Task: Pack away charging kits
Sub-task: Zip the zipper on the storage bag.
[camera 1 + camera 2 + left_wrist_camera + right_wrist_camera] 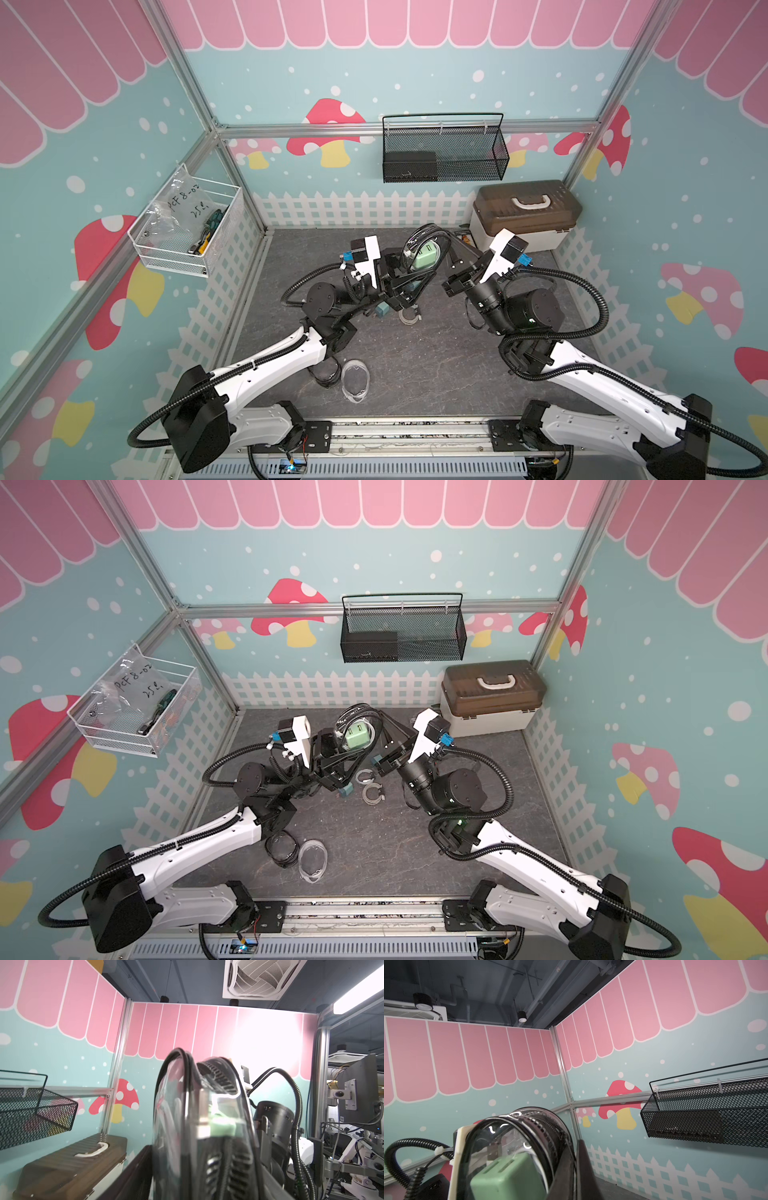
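Note:
My right arm holds up a black-rimmed pouch (420, 243) at the back middle, with a green charger (426, 252) showing through its clear window. My right gripper (446, 241) is shut on the pouch's rim; in the right wrist view its fingers (571, 1176) pinch the zipper edge. My left gripper (419, 272) stands open, its jaws wide on either side of the pouch (203, 1126). On the table lie a teal charger (345, 789), two coiled white cables (372, 793), another black-rimmed pouch (282, 848) and a clear pouch (312, 860).
A beige box with a brown lid (525, 216) stands at the back right, close to the right arm. A black mesh basket (444, 149) hangs on the back wall. A white wire basket (187, 224) hangs on the left wall.

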`<state>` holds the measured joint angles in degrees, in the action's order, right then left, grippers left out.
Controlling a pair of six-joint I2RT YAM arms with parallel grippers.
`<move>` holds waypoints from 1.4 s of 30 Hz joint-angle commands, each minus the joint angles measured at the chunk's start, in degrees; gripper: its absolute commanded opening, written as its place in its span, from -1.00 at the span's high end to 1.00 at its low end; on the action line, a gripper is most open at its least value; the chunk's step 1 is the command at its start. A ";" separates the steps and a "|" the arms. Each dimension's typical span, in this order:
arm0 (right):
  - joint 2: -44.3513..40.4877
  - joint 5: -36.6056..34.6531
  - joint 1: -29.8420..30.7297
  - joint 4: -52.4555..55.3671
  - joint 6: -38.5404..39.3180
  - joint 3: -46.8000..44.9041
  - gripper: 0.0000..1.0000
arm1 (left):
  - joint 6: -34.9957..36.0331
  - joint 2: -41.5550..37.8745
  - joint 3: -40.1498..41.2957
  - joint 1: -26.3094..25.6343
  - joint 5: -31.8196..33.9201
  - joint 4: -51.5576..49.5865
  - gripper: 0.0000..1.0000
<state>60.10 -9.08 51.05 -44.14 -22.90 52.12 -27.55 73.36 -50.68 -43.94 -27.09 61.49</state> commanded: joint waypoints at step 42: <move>-3.04 -8.65 -0.23 14.96 8.39 2.19 1.00 | -2.41 -5.83 -9.98 2.63 4.27 -33.72 1.00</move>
<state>58.33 -15.33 51.03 -36.29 -20.34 52.45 -33.52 72.18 -58.35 -42.06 -22.94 41.47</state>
